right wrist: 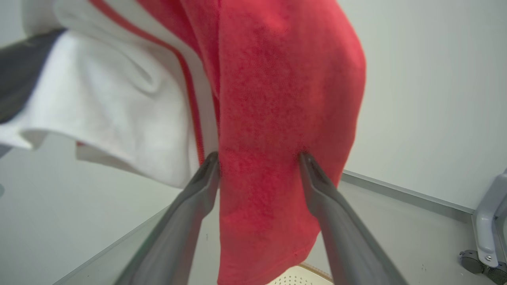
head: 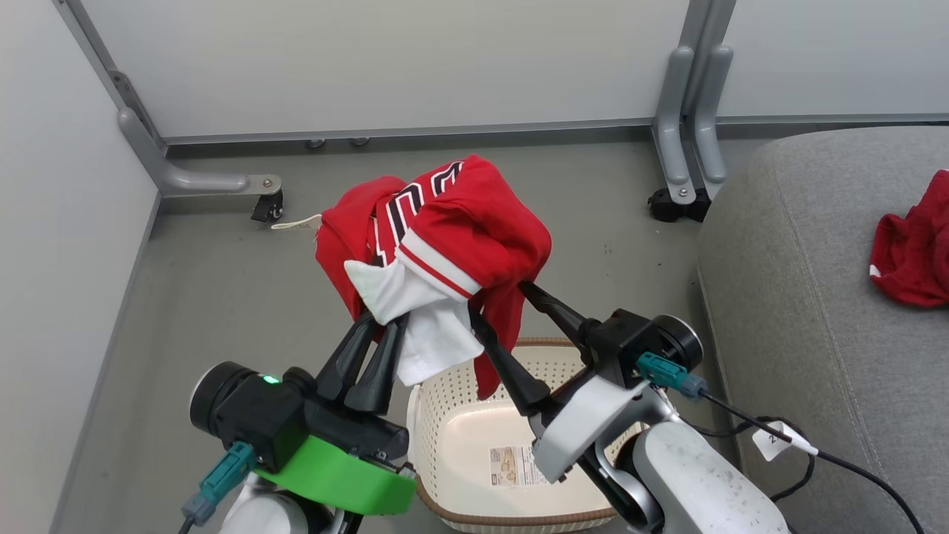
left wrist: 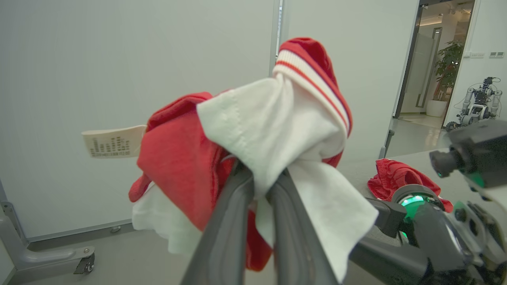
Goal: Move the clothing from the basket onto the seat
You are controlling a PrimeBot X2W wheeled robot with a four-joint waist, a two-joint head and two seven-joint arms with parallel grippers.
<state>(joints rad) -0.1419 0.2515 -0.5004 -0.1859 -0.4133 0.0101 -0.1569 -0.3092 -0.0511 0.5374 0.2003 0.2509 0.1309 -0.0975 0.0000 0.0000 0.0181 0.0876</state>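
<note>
A red garment with white panels and striped trim, part of the clothing (head: 460, 222), hangs in the air above the basket (head: 437, 423), a cream perforated tub with a brown rim and a sticker on its bare bottom. My left gripper (head: 382, 322) is shut on the garment's white fabric (left wrist: 277, 118). My right gripper (head: 498, 300) stands open, its two fingers spread, and a red fold (right wrist: 277, 99) hangs between them. In the wrist views, the left gripper (left wrist: 263, 174) pinches the cloth and the right gripper (right wrist: 258, 158) straddles it. A second red garment (head: 916, 252) lies on the grey seat (head: 801, 311) at the right.
Grey partition feet with casters stand on the floor at the back left (head: 263, 200) and back right (head: 676, 204). A black cable with a white tag (head: 778, 441) trails by my right arm. Another robot (left wrist: 477, 103) stands far off through a doorway.
</note>
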